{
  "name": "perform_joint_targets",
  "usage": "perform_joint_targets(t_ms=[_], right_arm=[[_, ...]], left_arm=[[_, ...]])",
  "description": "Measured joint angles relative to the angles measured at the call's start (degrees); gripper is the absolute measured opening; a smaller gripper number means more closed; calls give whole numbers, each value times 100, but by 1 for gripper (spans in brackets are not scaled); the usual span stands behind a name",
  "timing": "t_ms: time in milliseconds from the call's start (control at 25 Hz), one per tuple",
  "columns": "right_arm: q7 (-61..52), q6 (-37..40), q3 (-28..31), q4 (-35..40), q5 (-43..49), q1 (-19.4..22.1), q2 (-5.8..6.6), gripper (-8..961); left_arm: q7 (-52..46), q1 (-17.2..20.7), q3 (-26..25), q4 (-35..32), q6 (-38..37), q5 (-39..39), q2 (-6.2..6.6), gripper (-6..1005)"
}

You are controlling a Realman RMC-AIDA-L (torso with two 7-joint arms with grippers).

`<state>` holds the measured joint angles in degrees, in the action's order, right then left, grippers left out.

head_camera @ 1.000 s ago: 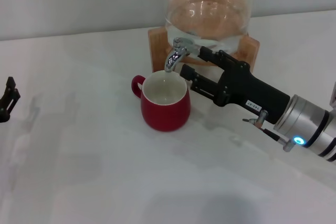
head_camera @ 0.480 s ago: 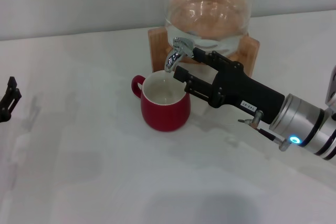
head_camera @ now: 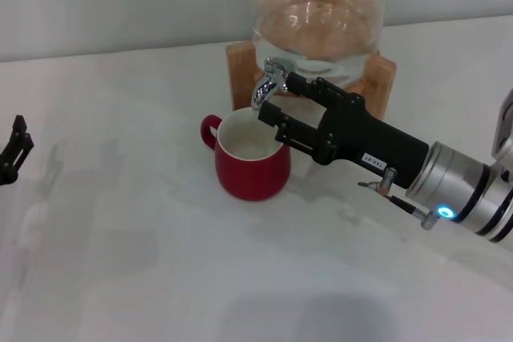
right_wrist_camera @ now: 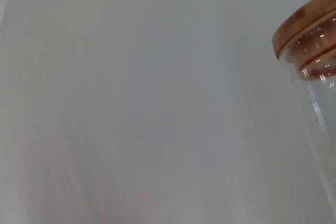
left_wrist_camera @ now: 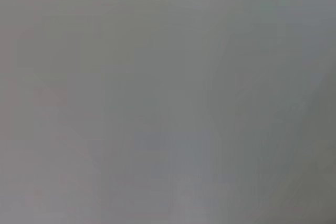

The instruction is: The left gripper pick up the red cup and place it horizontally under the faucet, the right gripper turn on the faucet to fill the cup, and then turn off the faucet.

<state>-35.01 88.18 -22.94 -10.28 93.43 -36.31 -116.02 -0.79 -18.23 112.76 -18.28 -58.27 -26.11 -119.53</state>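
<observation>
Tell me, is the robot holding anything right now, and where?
Nothing is gripped. The right gripper is open, its fingers around the faucet lever. The left gripper is off at the side, away from the red cup.

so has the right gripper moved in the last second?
Yes. In the head view the right gripper has slid toward the robot's left along the wooden stand, still open at the faucet. The red cup hasn't shifted.

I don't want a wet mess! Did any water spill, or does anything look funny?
Nothing stands out. The red cup sits upright under the faucet with no puddle showing on the table. The right gripper is at the faucet; the left gripper waits far off.
</observation>
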Motion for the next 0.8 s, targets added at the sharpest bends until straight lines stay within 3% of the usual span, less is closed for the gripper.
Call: perform_joint_targets(t_ms=[800], right_arm=[[-7, 77, 2, -12, 24, -12, -3, 722]], left_arm=[[0, -44, 0, 0, 15, 0, 7, 888]])
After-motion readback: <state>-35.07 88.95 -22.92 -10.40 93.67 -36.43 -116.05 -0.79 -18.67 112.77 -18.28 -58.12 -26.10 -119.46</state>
